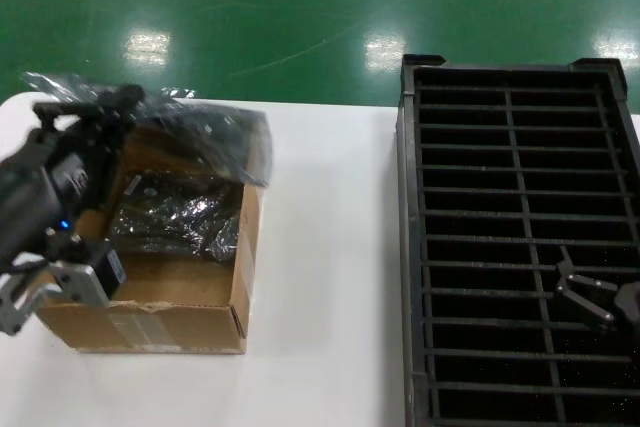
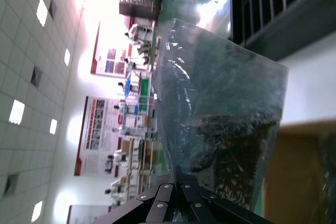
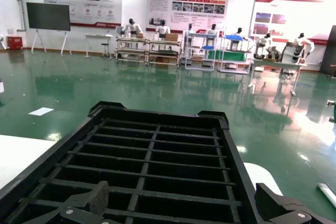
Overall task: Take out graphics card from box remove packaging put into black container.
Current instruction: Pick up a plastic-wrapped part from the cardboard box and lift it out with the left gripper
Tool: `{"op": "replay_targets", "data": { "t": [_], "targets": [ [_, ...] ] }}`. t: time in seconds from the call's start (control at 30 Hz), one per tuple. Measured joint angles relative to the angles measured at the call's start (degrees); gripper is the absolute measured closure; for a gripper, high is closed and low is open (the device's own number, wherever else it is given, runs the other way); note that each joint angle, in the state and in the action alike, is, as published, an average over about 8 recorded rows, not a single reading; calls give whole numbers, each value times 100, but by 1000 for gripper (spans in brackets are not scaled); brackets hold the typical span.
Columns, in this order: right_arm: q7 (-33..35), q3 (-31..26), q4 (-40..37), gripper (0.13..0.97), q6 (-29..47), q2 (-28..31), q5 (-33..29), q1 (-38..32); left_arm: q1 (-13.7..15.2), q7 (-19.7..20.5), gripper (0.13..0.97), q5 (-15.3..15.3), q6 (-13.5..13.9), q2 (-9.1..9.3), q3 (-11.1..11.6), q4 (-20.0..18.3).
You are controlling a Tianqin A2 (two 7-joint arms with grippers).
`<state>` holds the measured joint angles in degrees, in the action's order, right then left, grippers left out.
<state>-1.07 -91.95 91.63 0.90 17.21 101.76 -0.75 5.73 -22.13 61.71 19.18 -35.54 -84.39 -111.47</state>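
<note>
Left claw (image 1: 128, 97) up over the far left edge of the box (image 1: 170, 317), above the bench (image 1: 320, 247). It is clamped on the top edge of a bag (image 1: 215, 137), the crinkly grey-blue plastic hanging down from the fingers (image 2: 173, 200) toward the box's open top. Left wrist view shows the same: fingers pinched together at the bag's (image 2: 220, 114) edge, a dark mass showing through the film in the lower part. Whether that mass is the card cannot be told; no bracket or ports seen.

Box sits at the left of the bench, open, near the far edge. More glossy bagged contents (image 1: 180, 217) lie inside it, dark and crumpled. A second part of the left arm's hardware hangs just beside the box's near left corner.

Black tray (image 1: 410, 247) stands at the right of the bench, well apart from the box, its slots running crosswise with a rib down the middle. No card visible in any slot.

Right claw (image 1: 592, 295) hovers over the tray's near right part, fingers spread wide, nothing between them. Right wrist view looks along the tray (image 3: 31, 169) toward the hall; both fingertips (image 3: 97, 198) stand far apart at the frame's lower edge, empty slots between them.
</note>
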Motion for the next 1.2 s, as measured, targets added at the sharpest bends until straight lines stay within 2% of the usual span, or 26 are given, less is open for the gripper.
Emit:
{"op": "replay_targets", "data": {
  "t": [0.17, 0.33, 0.5, 0.7, 0.83, 1.2],
  "targets": [
    [0, 0, 0, 129, 0, 0, 0, 0, -382, -33, 958, 229, -147, 21, -222, -274],
    [0, 0, 0, 129, 0, 0, 0, 0, -620, -99, 958, 321, -246, 137, -509, -399],
    [0, 0, 0, 129, 0, 0, 0, 0, -697, -209, 958, 298, -329, 259, -754, -333],
    [0, 0, 0, 129, 0, 0, 0, 0, -674, -428, 958, 211, -460, 298, -959, -173],
    [0, 0, 0, 129, 0, 0, 0, 0, -623, -558, 958, 102, -507, 305, -982, -97],
    [0, 0, 0, 129, 0, 0, 0, 0, -534, -596, 958, -128, -391, 399, -814, -23]
  ]
}}
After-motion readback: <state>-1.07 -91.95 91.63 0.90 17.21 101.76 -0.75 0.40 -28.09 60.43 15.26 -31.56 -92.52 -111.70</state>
